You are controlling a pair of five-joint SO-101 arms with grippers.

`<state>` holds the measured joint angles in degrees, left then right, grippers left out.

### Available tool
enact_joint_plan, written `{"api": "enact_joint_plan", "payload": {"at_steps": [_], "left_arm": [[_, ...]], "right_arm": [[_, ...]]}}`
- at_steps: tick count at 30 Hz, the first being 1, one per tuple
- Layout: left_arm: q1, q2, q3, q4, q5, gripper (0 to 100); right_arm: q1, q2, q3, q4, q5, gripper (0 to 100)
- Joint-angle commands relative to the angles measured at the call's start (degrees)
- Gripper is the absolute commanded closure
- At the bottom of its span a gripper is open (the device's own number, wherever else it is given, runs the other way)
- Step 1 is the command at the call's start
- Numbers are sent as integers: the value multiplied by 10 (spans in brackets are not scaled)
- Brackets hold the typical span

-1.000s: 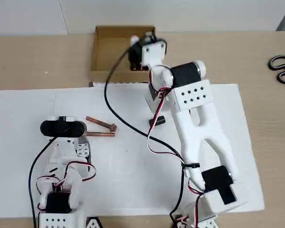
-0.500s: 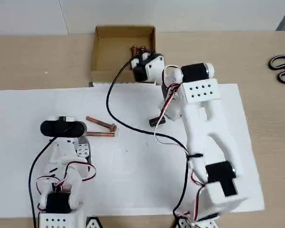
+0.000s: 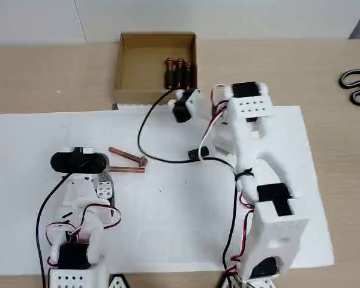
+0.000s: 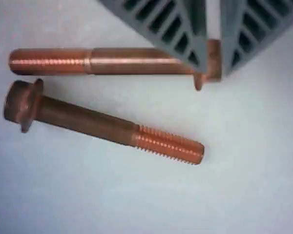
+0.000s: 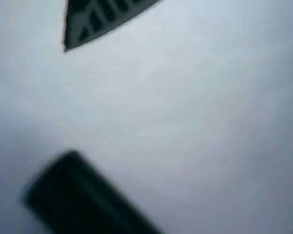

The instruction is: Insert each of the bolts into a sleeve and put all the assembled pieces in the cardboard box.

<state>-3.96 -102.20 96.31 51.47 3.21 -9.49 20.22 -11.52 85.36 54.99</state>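
As far as counting goes, it's three pieces [image 3: 179, 72] in the box [image 3: 138, 66], two loose bolts [image 4: 88, 119] and one loose sleeve [image 3: 195, 153]. The three pieces lie side by side in the box's right half, close to its right wall, with copper heads toward the far side and dark sleeves over the shanks. The box sits on the bare worktop [image 3: 42, 78] just past the far edge of a white sheet [image 3: 168, 228].

The two bolts lie on the sheet left of centre, nearly parallel and just beside each other, heads at opposite ends. The left tool [image 4: 212, 73] hangs right over the head end of one of them. Its two grey fingers [image 4: 176, 24] are narrow, just a thin slit between them, and the head shows through that slit. Can't tell if they actually touch the bolt. The other bolt lies free.

The right tool [image 3: 187, 103] is over the far edge of the sheet, just short of the box, and I can't tell whether it's wide or narrow. The single black sleeve lies on the sheet near the middle, among that arm's cables, and looks blurry in the right wrist view. One pair of scissors [image 3: 357, 84] lies at the far right of the worktop, well apart from everything.
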Motion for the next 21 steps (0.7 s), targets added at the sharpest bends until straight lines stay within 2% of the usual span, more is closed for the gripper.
{"api": "enact_joint_plan", "payload": {"at_steps": [1,8,21], "left_arm": [[-3,-4,-2,-14,3,994],[-4,-4,-2,-14,3,994],[-4,-4,-2,-14,3,994]], "right_arm": [[19,0,-5,-17,29,817],[25,18,-5,-27,76,818],[35,87,-5,-122,81,819]]}}
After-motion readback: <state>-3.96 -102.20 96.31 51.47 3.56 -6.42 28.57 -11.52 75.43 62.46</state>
